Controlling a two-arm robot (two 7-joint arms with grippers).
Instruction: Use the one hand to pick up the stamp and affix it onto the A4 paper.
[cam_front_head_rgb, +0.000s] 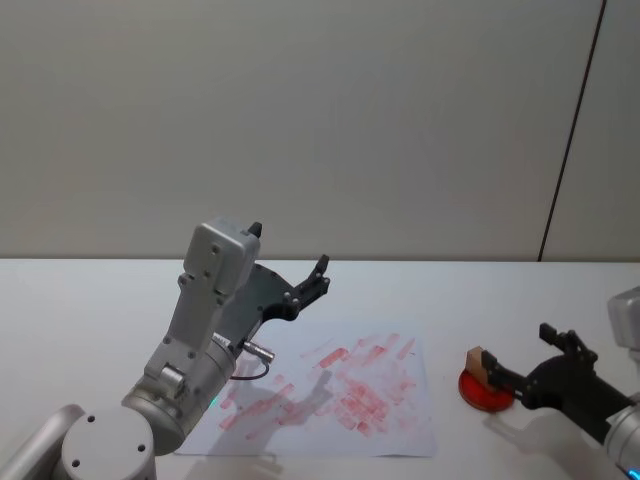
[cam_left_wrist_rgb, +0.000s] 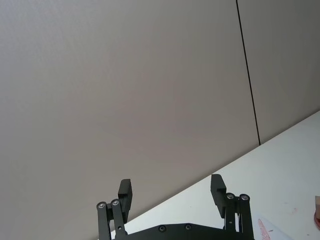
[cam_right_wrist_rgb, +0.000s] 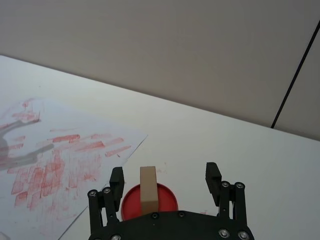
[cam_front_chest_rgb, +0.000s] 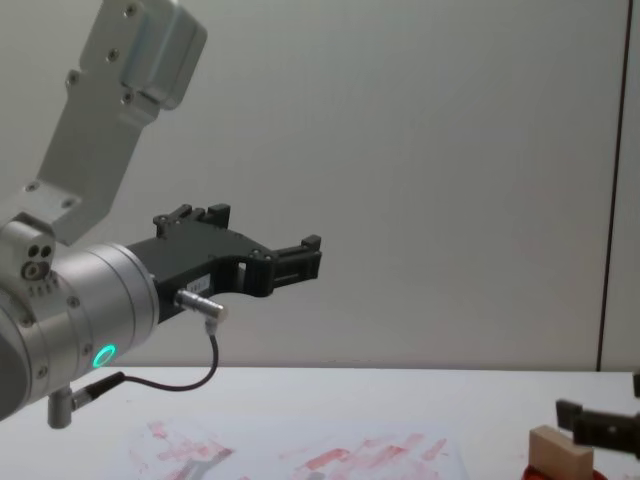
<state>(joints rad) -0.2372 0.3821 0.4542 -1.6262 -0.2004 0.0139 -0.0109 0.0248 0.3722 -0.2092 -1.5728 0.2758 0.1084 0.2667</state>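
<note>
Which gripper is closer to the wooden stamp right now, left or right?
Right. The right gripper is open near the stamp, which stands on the red ink pad. The left gripper hangs open in the air by the A4 paper, well off to the stamp's left.

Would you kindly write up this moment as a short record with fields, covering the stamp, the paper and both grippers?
paper: flat on the table, covered in red prints
ink pad: red, round, on the table to the right of the paper
stamp: upright on the ink pad
right gripper: coming in to the pad, fingers open, not yet around the stamp
left gripper: raised above the paper, fingers open, holding nothing
task stage: stamp not yet picked up
</note>
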